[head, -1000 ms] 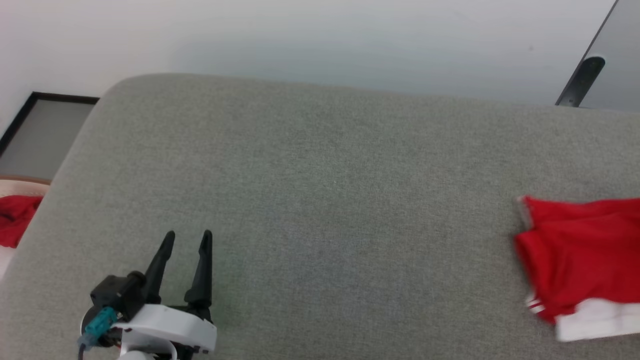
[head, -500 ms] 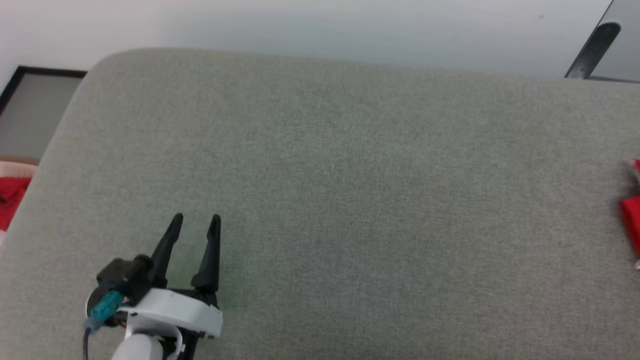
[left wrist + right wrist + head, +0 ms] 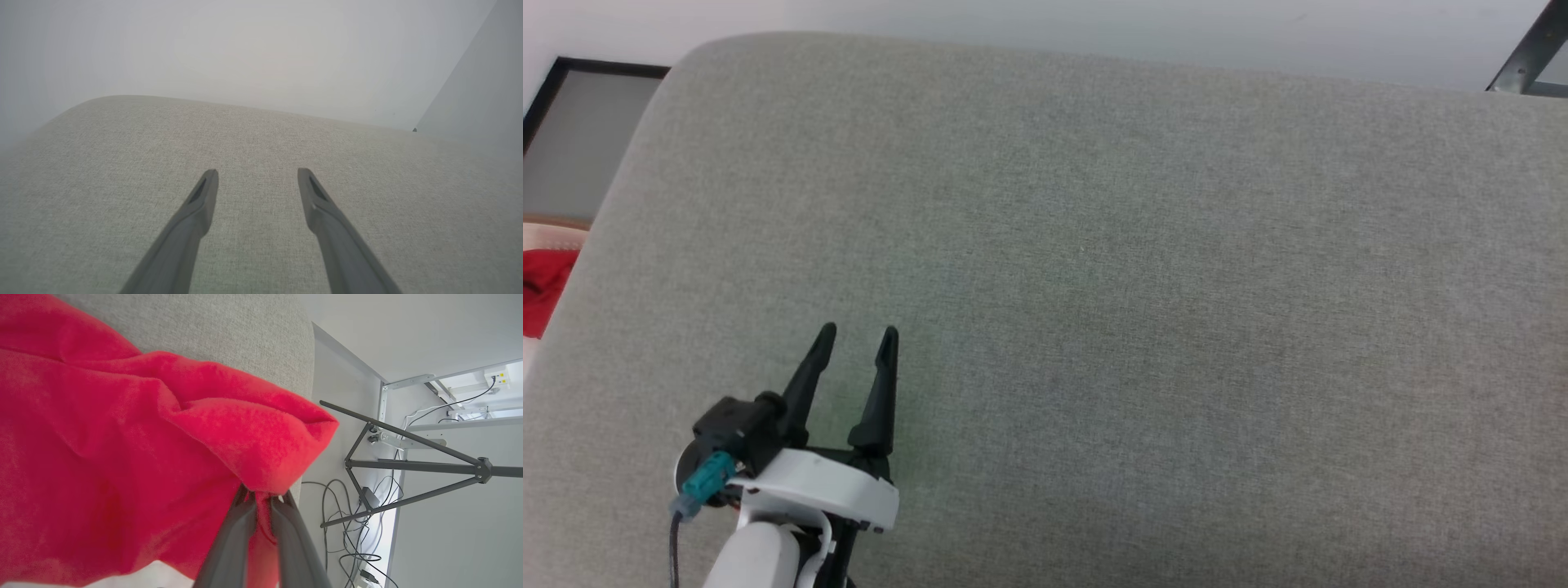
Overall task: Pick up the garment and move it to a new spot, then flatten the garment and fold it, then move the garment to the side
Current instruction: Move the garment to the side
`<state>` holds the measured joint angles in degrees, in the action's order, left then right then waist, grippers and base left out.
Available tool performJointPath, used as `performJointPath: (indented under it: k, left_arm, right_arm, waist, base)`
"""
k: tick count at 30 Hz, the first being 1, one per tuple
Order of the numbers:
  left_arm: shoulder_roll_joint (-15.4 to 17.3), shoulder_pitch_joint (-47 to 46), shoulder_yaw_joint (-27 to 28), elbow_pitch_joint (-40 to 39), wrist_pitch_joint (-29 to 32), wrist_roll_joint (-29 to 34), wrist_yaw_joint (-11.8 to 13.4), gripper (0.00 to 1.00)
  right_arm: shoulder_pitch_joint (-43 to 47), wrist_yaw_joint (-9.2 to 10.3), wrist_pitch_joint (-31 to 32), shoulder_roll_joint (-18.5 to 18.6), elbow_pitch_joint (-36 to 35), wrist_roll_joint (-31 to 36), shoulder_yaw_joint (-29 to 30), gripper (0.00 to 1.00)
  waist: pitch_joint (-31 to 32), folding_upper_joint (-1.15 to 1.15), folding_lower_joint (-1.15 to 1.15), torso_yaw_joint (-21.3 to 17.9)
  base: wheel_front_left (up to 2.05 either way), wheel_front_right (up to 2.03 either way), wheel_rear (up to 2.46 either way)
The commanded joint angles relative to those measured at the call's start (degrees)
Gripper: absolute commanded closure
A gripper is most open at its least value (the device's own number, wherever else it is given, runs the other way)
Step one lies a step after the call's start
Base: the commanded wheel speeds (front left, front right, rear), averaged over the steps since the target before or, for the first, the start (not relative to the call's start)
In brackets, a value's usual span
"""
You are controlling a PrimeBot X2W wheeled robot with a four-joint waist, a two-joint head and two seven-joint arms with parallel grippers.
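Note:
The garment [image 3: 122,437] shows in the right wrist view as a bunched mass of red fabric with a white part [image 3: 155,575] at the bottom edge. It lies partly on the grey cushion [image 3: 212,330]. My right gripper [image 3: 263,494] is shut on a red fold of it near the cushion's edge. In the head view my left gripper [image 3: 858,332] hovers open over the lower left of the grey cushion [image 3: 1135,286] with nothing between its fingers. The left wrist view shows the same left gripper [image 3: 257,172] open above bare grey cushion [image 3: 261,134].
A plain red cloth [image 3: 541,282] lies in a cream basket [image 3: 551,235] beyond the cushion's left edge. Past the cushion's edge in the right wrist view stand a dark tripod [image 3: 408,465] and loose cables [image 3: 347,522] on the floor. A white wall [image 3: 1094,24] runs behind.
The garment has gone out of the head view past its right edge. The whole head picture has also shifted, so the camera has moved. My left gripper stays open in the same place.

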<state>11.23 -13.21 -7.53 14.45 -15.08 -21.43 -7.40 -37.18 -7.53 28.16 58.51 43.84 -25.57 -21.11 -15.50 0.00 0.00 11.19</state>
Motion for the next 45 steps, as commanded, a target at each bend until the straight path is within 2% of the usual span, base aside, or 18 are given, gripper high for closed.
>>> performJointPath:
  k: [1,4,5,6,15,23,38,45]
  left_arm:
    - [0.0,-1.0,-0.1,0.1,0.0,0.1,-0.1,0.00]
    - [0.0,-0.8,-0.1,0.3,0.0,0.1,-0.1,0.00]
    - [0.0,-0.8,-0.1,0.4,0.0,0.2,-0.1,0.00]
    - [0.0,-0.7,0.1,0.4,0.0,0.2,-0.1,0.00]
    - [0.2,0.5,0.8,0.9,0.0,0.4,-0.1,0.00]
    - [0.2,1.8,1.8,1.0,0.0,0.6,-0.1,0.00]
    - [1.6,6.5,6.6,-1.2,0.0,-0.3,-0.1,0.00]
    - [2.8,8.8,8.0,-0.9,0.0,0.6,-0.1,0.00]
  right_arm:
    - [-1.2,0.09,-0.6,-0.7,0.5,0.8,0.5,0.84]
    - [-2.0,0.09,-1.6,-1.7,1.8,2.8,1.5,0.37]
    - [-2.3,0.09,-1.8,-2.3,1.9,3.4,1.6,0.13]
    - [-2.6,0.09,-2.0,-2.9,1.8,3.8,1.8,0.00]
    - [-4.9,0.09,-4.6,-6.1,-0.1,6.8,3.2,0.00]
    - [-4.4,0.09,-12.2,-11.4,-3.7,7.7,5.4,0.00]
    - [8.1,0.09,-33.0,-28.6,-12.7,14.2,12.1,0.00]
    - [16.8,0.09,-39.3,-36.5,-15.5,18.5,16.0,0.00]
  waist:
    - [-0.1,0.00,0.00,0.1]
    - [0.0,0.00,0.00,0.0]
    - [0.2,0.00,0.00,-0.1]
    - [0.4,0.00,0.00,-0.2]
    - [2.9,0.00,0.00,-2.1]
    - [6.2,0.00,0.00,-4.6]
    - [12.8,0.00,0.00,-10.5]
    - [15.5,0.00,0.00,-11.9]
  base:
    - [0.00,0.00,0.00]
    - [0.00,0.00,0.00]
    - [0.00,0.00,0.00]
    - [0.00,0.00,0.00]
    - [0.00,0.00,0.00]
    - [0.00,0.00,0.00]
    - [0.00,0.00,0.00]
    - [0.00,0.00,0.00]
